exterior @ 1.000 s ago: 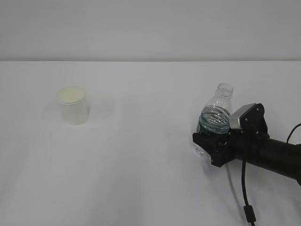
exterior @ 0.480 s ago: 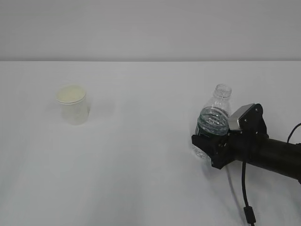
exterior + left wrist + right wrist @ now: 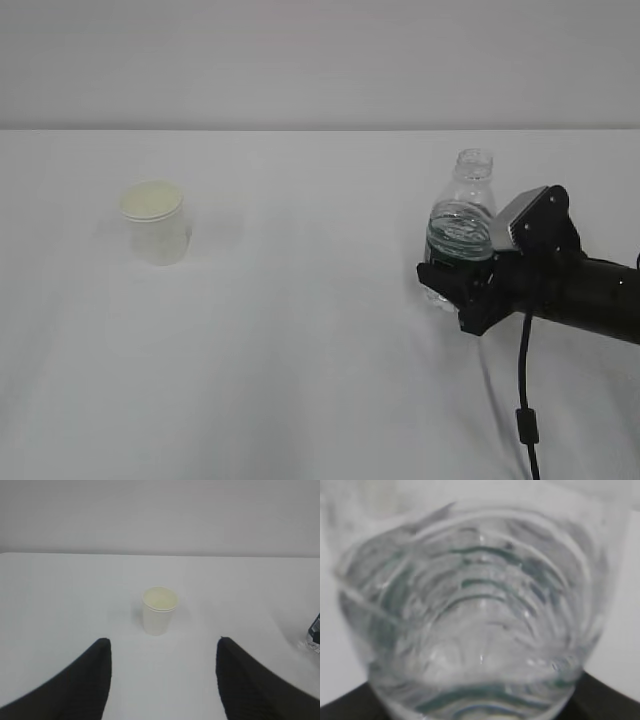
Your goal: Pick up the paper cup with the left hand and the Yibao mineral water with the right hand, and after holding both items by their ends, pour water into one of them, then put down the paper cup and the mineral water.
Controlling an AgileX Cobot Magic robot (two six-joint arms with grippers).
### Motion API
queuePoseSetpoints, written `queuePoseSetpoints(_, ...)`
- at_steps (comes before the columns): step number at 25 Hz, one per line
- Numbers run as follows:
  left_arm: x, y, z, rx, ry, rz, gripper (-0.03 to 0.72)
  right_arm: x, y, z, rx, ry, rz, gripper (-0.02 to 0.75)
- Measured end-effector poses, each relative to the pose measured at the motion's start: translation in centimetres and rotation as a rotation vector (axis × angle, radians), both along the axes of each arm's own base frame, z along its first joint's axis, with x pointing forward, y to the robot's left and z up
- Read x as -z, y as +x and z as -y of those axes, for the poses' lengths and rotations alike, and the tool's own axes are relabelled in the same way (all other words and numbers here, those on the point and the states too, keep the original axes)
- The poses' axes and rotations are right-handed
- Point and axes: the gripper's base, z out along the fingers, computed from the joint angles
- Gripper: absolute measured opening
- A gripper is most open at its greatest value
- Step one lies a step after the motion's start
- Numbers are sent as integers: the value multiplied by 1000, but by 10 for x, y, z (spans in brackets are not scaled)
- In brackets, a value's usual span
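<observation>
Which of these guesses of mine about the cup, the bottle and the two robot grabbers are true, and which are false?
1. The right hand is closed around the lower part of the Yibao mineral water. True.
2. The bottle has a cap on. False: its neck is open, with no cap.
3. The paper cup stands upright on the table, with nothing touching it. True.
4. The left hand grips the cup. False: its fingers are spread open, with the cup standing beyond them, apart from both.
5. The cup lies right beside the bottle. False: a wide stretch of bare table separates them, cup on the left, bottle on the right.
</observation>
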Motion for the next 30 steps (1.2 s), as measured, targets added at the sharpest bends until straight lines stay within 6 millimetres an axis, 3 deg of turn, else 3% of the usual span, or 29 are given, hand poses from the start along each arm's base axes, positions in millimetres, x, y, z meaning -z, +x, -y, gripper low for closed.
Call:
queuePoseSetpoints(13,0,0,0,-3,6,5,472,-54,-2,3,47,-1,50,424)
queuePoseSetpoints(30,-1,1,-2,-12,25,16,466,-119,-24,9,97,-28,80,423)
